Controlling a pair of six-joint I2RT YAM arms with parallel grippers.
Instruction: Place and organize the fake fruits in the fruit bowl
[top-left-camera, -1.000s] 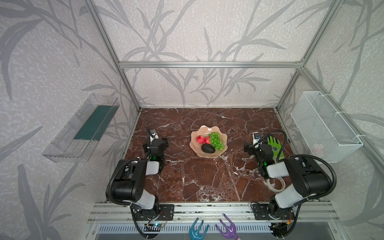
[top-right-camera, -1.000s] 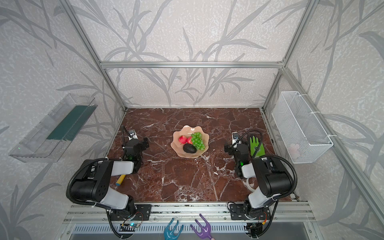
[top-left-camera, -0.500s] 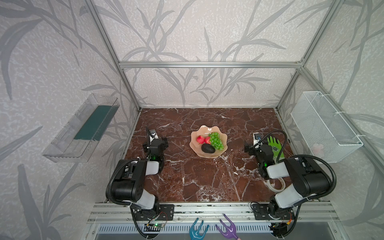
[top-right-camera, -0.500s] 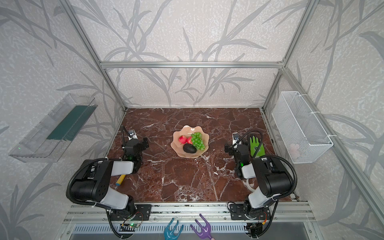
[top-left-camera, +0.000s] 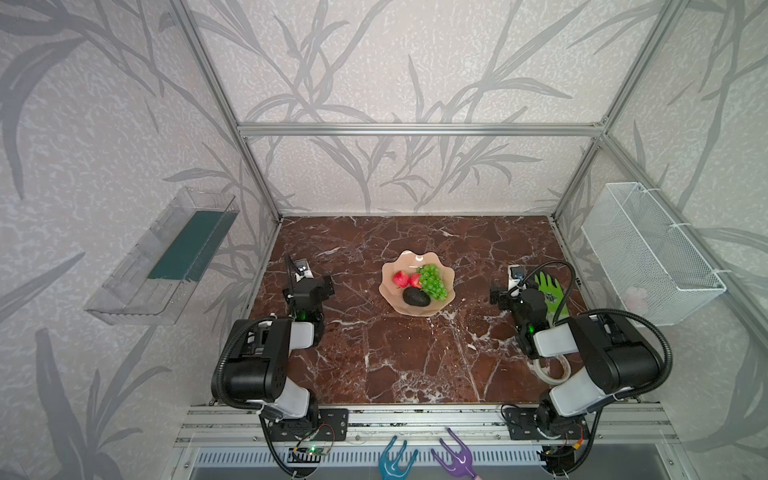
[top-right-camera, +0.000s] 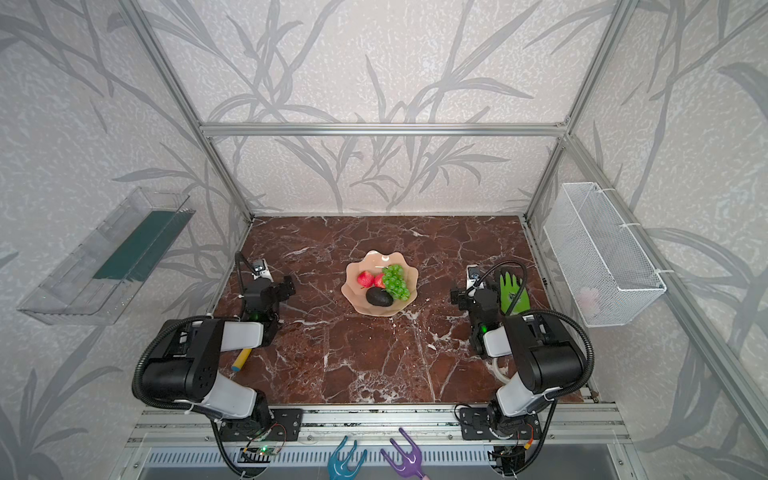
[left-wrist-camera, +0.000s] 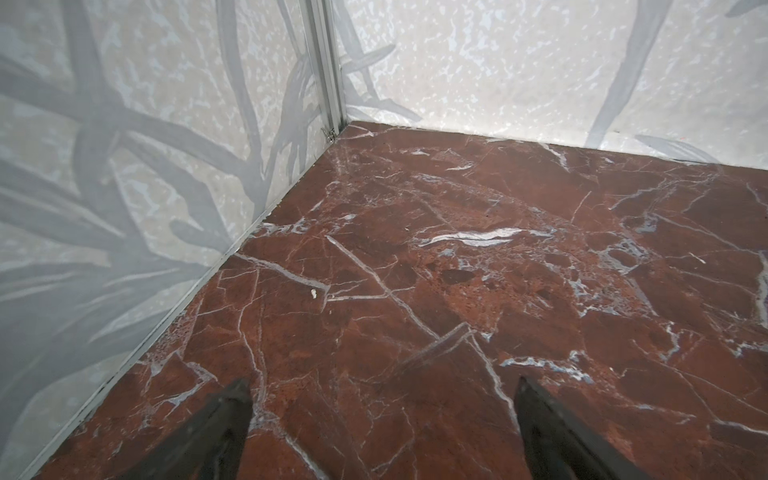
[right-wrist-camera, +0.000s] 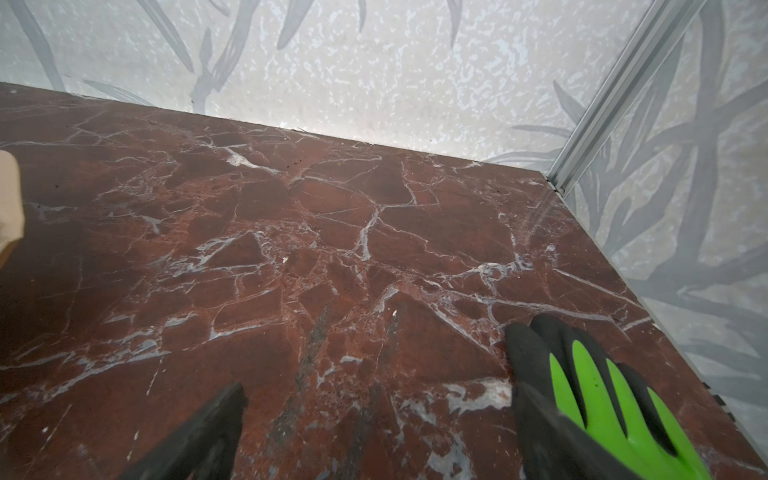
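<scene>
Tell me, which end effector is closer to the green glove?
Right. The right end effector sits just beside the green glove, open and empty. The left end effector is on the far side of the table, beyond the fruit bowl, also open.

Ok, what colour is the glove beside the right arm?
The glove is bright green with black fingertips; the right wrist view shows it best.

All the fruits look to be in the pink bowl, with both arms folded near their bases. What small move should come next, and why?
Probably none beyond ending the run with the arms parked: the apples, grapes and avocado all lie inside the fruit bowl, no fruit shows on the table, and the left tool and right tool are open and empty.
</scene>
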